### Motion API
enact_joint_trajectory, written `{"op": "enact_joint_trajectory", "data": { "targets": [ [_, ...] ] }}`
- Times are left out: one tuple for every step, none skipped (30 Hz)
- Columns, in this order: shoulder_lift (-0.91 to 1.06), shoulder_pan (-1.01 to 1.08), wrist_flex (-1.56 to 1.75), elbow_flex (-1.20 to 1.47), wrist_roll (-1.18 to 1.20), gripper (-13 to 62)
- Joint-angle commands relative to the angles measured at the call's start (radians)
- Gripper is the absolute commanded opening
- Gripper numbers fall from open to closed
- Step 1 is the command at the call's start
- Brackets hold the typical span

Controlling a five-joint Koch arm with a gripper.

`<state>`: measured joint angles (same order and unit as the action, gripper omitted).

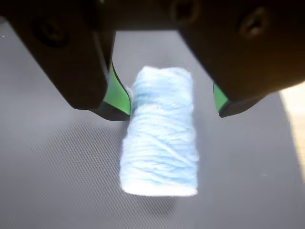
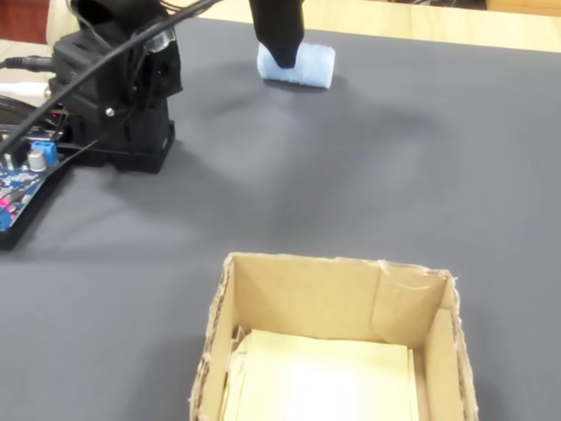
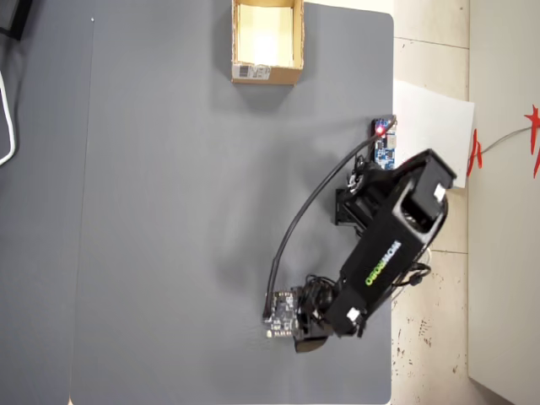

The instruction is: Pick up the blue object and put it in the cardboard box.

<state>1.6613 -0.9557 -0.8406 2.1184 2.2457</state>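
Note:
The blue object (image 1: 162, 143) is a pale blue ribbed cylinder lying on its side on the dark grey mat. In the wrist view my gripper (image 1: 174, 113) is open and straddles its far end; the left green pad (image 1: 118, 93) is almost against it and the right pad (image 1: 219, 98) stands clear. The fixed view shows the blue object (image 2: 305, 67) at the far edge with the gripper (image 2: 283, 54) down over its left end. The cardboard box (image 2: 337, 274) stands open-topped and close to that camera. Overhead, the box (image 3: 266, 74) sits at the top and the gripper (image 3: 301, 337) at the bottom hides the object.
The arm's black base (image 2: 118, 96) and a circuit board (image 2: 22, 175) sit at the left of the fixed view. Overhead, a small board (image 3: 385, 145) lies by the mat's right edge, next to a white sheet (image 3: 434, 118). Open mat separates gripper and box.

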Motion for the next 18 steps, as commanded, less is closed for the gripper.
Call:
{"op": "enact_joint_trajectory", "data": {
  "targets": [
    [0.003, -0.012, 0.066, -0.064, 0.078, 33.0],
    [-0.018, -0.011, 0.097, -0.058, 0.078, 33.0],
    [-0.038, -0.005, 0.115, -0.051, 0.078, 32.9],
    [-0.057, 0.003, 0.141, -0.043, 0.078, 31.6],
    [-0.064, 0.012, 0.158, -0.037, 0.077, 28.7],
    [-0.067, 0.018, 0.173, -0.031, 0.077, 26.5],
    [-0.069, 0.025, 0.199, -0.021, 0.077, 22.3],
    [-0.069, 0.028, 0.219, -0.014, 0.077, 19.3],
    [-0.069, 0.032, 0.238, -0.008, 0.077, 16.7],
    [-0.069, 0.037, 0.264, 0.002, 0.075, 13.9],
    [-0.069, 0.041, 0.298, 0.014, 0.064, 9.8],
    [-0.069, 0.043, 0.314, 0.017, 0.054, 8.2],
    [-0.069, 0.046, 0.333, 0.02, 0.051, 7.6],
    [-0.069, 0.049, 0.341, 0.02, 0.051, 7.5],
    [-0.067, 0.052, 0.351, 0.02, 0.046, 7.5],
    [-0.063, 0.06, 0.376, 0.02, 0.031, 7.5],
    [-0.052, 0.069, 0.396, 0.018, 0.014, 7.5],
    [-0.035, 0.081, 0.416, 0.021, -0.002, 7.5]
  ]
}}
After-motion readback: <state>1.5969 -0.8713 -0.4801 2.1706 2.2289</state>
